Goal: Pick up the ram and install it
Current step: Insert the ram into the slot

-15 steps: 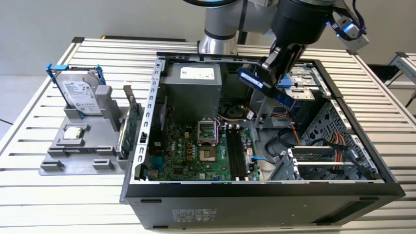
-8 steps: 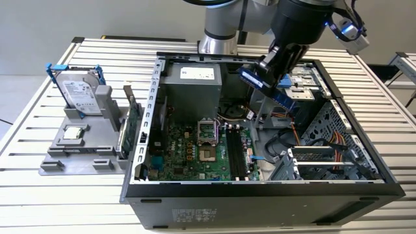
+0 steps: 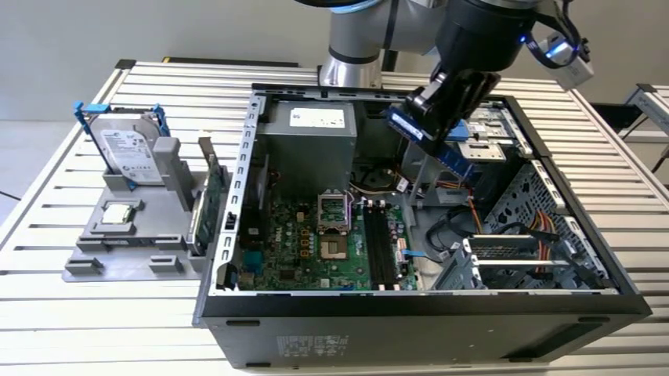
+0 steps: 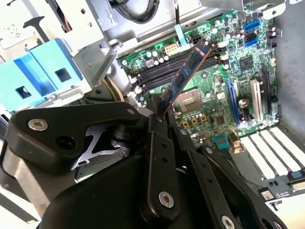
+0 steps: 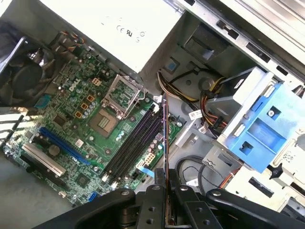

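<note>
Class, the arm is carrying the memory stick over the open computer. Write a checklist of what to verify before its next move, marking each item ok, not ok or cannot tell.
1. Hand shut on the memory stick: ok.
2. Case open, with the board exposed: ok.
3. Black slots on the board empty: ok.
4. Stick lined up level with a slot: not ok. It hangs tilted above the board, apart from it.
5. Clips at the slot ends open: cannot tell.
</note>
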